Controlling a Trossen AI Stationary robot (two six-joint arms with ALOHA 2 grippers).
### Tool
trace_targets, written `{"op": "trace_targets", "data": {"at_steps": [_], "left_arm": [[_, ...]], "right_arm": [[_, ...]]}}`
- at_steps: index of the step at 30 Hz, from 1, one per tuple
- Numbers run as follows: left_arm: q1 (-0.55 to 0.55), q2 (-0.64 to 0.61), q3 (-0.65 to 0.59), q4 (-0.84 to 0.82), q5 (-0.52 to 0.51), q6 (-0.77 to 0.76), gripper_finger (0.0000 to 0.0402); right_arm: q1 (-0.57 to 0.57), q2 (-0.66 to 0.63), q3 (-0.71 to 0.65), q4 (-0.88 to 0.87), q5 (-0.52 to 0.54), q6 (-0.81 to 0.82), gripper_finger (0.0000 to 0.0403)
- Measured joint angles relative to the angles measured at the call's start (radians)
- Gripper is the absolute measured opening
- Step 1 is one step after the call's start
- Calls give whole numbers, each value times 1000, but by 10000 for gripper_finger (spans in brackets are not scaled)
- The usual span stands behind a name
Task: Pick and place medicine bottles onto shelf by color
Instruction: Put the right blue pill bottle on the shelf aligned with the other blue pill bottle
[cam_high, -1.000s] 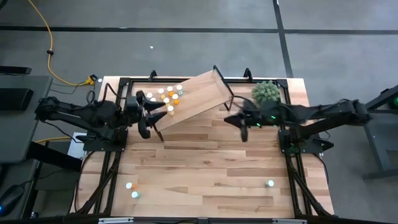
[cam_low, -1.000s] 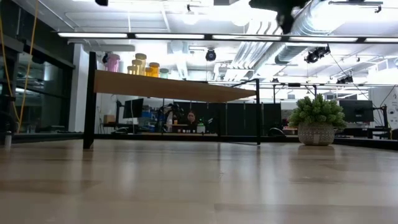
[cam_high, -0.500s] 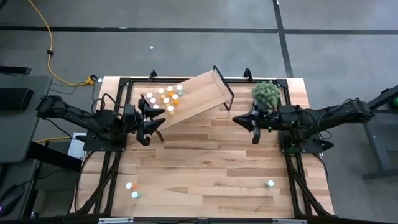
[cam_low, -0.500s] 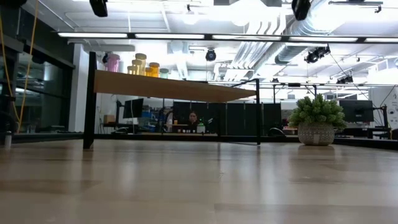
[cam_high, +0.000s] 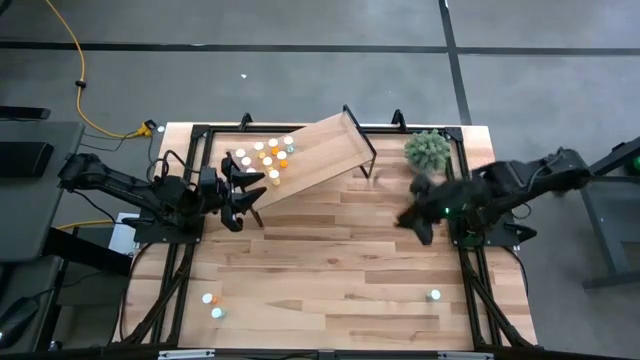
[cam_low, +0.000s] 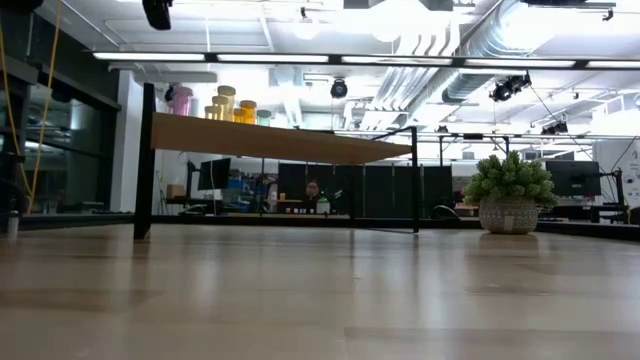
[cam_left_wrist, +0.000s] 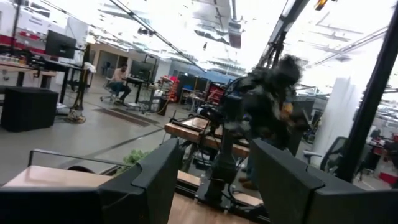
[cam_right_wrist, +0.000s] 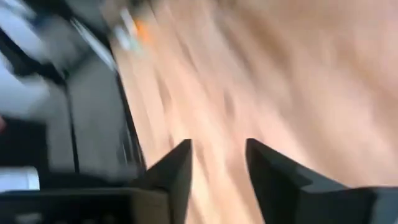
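The shelf (cam_high: 318, 152), a light-wood plank on black legs, stands slantwise at the table's far side. Several medicine bottles (cam_high: 266, 156) with white caps stand on its left end; the low view shows a pink one (cam_low: 181, 100) and yellow ones (cam_low: 229, 104) there. Two bottles (cam_high: 211, 304) stand on the table near its front left, and one (cam_high: 435, 295) near its front right. My left gripper (cam_high: 248, 195) hovers open beside the shelf's left end, nothing between its fingers (cam_left_wrist: 214, 180). My right gripper (cam_high: 415, 222) hangs open over the table's right half, holding nothing (cam_right_wrist: 217, 168).
A fuzzy green plant in a pot (cam_high: 428, 150) stands at the far right, beside the shelf's right end. Bare wood (cam_high: 330, 260) lies between the shelf and the front bottles. A black frame (cam_high: 470, 270) runs along the table's sides.
My right gripper has drawn away from the shelf's right end, toward the table's near and right edges, and has left the low view. The shelf and bottles have stayed put.
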Motion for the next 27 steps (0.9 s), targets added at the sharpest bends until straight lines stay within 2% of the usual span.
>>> {"op": "trace_targets", "data": {"at_steps": [3, 7, 11, 15, 20, 27], "left_arm": [[1, 0, 0, 0, -11, 0, 188], [1, 0, 0, -1, -13, 0, 188], [5, 0, 0, -1, -23, 0, 188], [4, 0, 0, -1, -32, 0, 188], [4, 0, 0, -1, -32, 13, 188], [4, 0, 0, 0, -59, 26, 188]], "right_arm": [[111, 57, 6, -176, -68, 207, 182], [260, 110, -51, -285, -147, 481, 224], [396, 144, -137, -274, -165, 800, 240], [478, 166, -233, -162, -209, 1049, 240], [528, 188, -337, 3, -231, 1199, 240], [542, 246, -414, 111, -249, 1264, 240]]}}
